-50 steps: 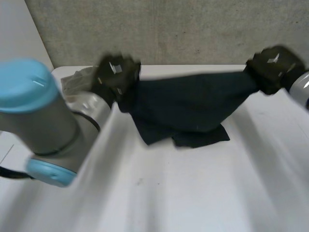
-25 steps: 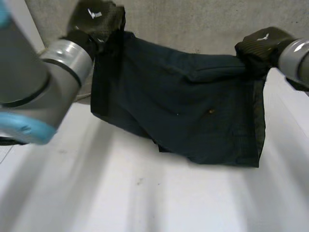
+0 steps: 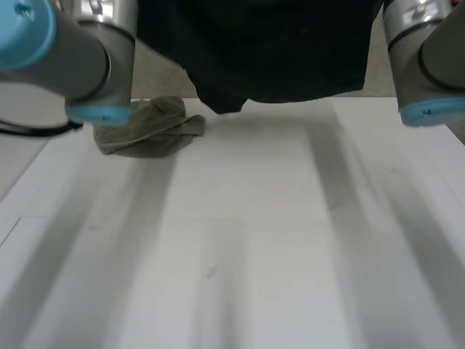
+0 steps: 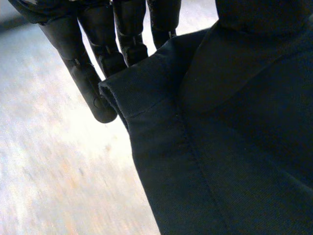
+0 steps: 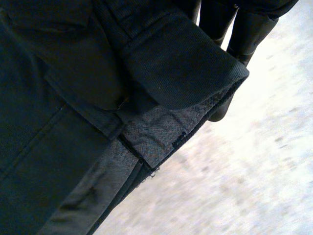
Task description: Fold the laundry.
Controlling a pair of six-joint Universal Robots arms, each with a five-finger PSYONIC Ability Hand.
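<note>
A dark navy garment (image 3: 276, 51) hangs in the air between my two raised arms, its lower hem above the far part of the white table (image 3: 254, 247). In the left wrist view my left hand (image 4: 93, 73) pinches a seamed corner of the garment (image 4: 220, 147) between its fingers and thumb. In the right wrist view my right hand (image 5: 244, 34) is curled round a folded band edge of the garment (image 5: 73, 98), whose grey lining shows below the grip.
A crumpled olive-green cloth (image 3: 149, 127) lies at the table's far left, just below my left arm (image 3: 73, 51). My right arm (image 3: 429, 58) hangs over the far right. A grey wall stands behind the table.
Both arms have lifted the garment from the table up high, and it has spread out and swung clear of the surface. The olive cloth behind it has come into sight.
</note>
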